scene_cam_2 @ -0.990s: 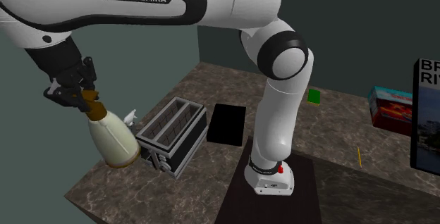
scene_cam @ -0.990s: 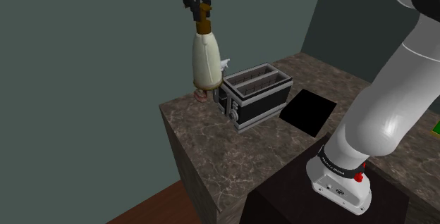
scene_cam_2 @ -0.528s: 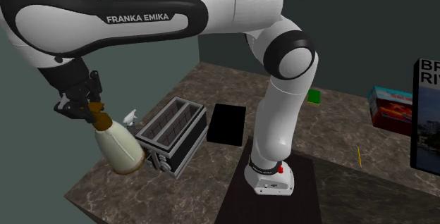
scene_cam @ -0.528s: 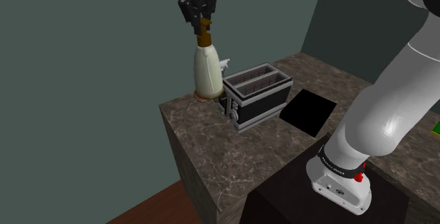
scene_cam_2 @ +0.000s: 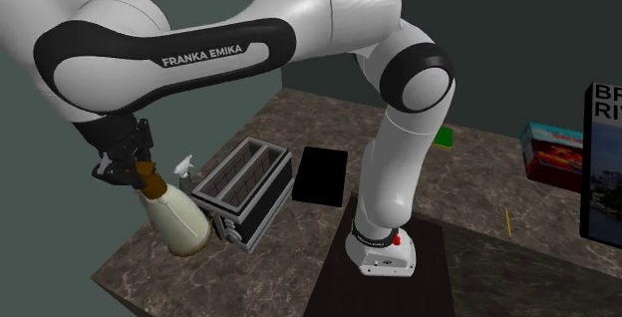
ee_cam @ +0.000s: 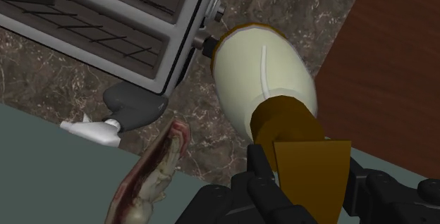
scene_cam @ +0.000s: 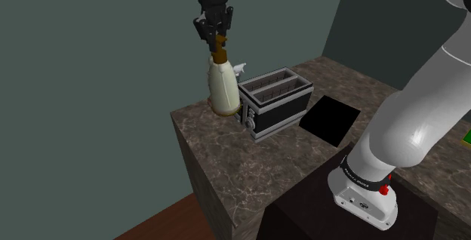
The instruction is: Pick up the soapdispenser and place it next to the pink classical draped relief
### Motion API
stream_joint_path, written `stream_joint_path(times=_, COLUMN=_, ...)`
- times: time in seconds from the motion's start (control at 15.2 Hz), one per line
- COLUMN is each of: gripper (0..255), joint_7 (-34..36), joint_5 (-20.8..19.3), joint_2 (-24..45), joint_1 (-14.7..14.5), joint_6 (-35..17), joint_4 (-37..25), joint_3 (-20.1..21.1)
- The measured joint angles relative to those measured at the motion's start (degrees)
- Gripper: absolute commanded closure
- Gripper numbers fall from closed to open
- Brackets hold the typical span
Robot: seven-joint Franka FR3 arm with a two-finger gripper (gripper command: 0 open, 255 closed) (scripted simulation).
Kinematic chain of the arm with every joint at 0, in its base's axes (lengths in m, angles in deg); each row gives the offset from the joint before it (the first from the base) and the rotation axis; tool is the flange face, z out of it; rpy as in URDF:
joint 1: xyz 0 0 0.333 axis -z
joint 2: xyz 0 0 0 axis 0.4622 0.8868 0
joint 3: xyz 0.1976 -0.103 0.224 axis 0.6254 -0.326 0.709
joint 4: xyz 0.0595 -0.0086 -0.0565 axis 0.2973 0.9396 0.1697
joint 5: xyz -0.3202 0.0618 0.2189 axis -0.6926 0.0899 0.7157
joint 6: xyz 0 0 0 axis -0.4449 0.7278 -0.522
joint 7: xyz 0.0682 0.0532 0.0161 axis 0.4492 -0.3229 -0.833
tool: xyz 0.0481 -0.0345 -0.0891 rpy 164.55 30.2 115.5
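Soap dispenser [scene_cam: 224, 91] — a cream, bottle-shaped body with a brown pump top — sits at the far corner of the marble-patterned bench [scene_cam: 226, 159], just beside the end of a black and silver two-slot toaster [scene_cam: 273, 101]. The black end effector [scene_cam: 215, 38] reaches down onto it from above. In the wrist view its fingers [ee_cam: 259, 168] are clenched on the brown pump head, one on each side, so it is grasping the dispenser by its top. The bottle leans a little, its pump end tipped away from the toaster. Its base is down at the bench surface, though I cannot tell whether it rests its weight there.

A pinkish relief [ee_cam: 156, 177] with a pale draped figure sits by the grey-green wall, near the dispenser but apart from it, with bare marble between them. Whether the relief stands or lies I cannot tell. A small white-and-grey object [ee_cam: 130, 106] sits at the toaster's corner, between the toaster and the relief.

On the toaster's other side a flat black square [scene_cam: 329, 119] lies on the bench. The white arm [scene_cam: 411, 118] rises from its dark stand [scene_cam: 302, 210] — in the second exterior view a small green item [scene_cam_2: 444, 137] lies behind it. Brown wooden floor [scene_cam: 158, 220] shows below the bench edge.
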Motion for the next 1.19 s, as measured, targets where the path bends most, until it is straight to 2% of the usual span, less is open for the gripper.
stream_joint_path(times=1.19, gripper=255, joint_7=0.4, joint_5=0.2, joint_2=-0.8, joint_1=-0.1, joint_6=-14.0, joint_4=14.7, joint_3=0.1)
